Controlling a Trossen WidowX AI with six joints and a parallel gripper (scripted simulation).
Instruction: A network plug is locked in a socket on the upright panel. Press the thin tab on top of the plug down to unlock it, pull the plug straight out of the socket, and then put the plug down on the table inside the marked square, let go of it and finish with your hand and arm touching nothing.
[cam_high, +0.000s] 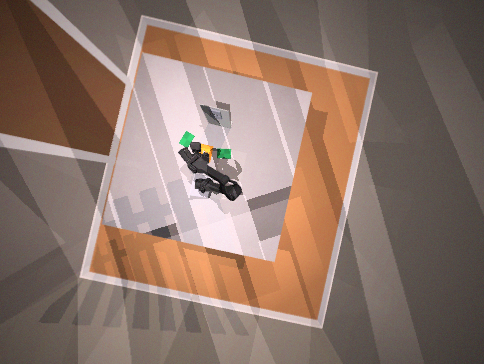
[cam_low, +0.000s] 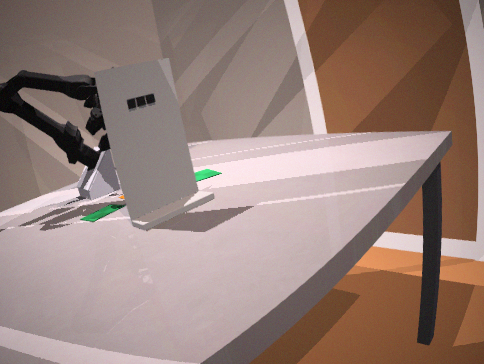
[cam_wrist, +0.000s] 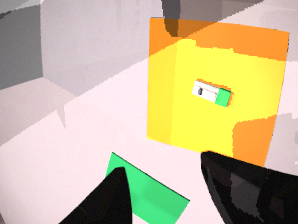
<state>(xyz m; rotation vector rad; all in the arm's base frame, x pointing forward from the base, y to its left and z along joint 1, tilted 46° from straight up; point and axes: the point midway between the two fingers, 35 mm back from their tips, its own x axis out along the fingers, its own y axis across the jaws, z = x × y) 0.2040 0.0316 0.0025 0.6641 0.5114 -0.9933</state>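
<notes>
The plug (cam_wrist: 207, 93), a small white block with a green end and a dark spot, lies on the yellow-orange square (cam_wrist: 200, 127) (cam_high: 206, 148) in the wrist view, inside its edges. My gripper (cam_wrist: 164, 169) is partly open, with nothing between its two black fingertips. The plug appears beyond the fingertips, apart from them. The upright grey panel (cam_high: 224, 118) (cam_low: 150, 150) stands away from the square, with a row of dark openings (cam_low: 141, 101) near its top. The panel hides the gripper's fingers in the exterior view. The plug is too small to make out in the top and exterior views.
Green patches lie on either side of the square, one (cam_high: 187, 139) (cam_low: 207, 175) and another (cam_high: 224, 154) (cam_low: 102, 213); one green patch (cam_wrist: 150, 192) shows below the fingertips in the wrist view. The black arm (cam_high: 215, 173) (cam_low: 55, 82) reaches over the table. The panel has a flat foot (cam_low: 175, 210).
</notes>
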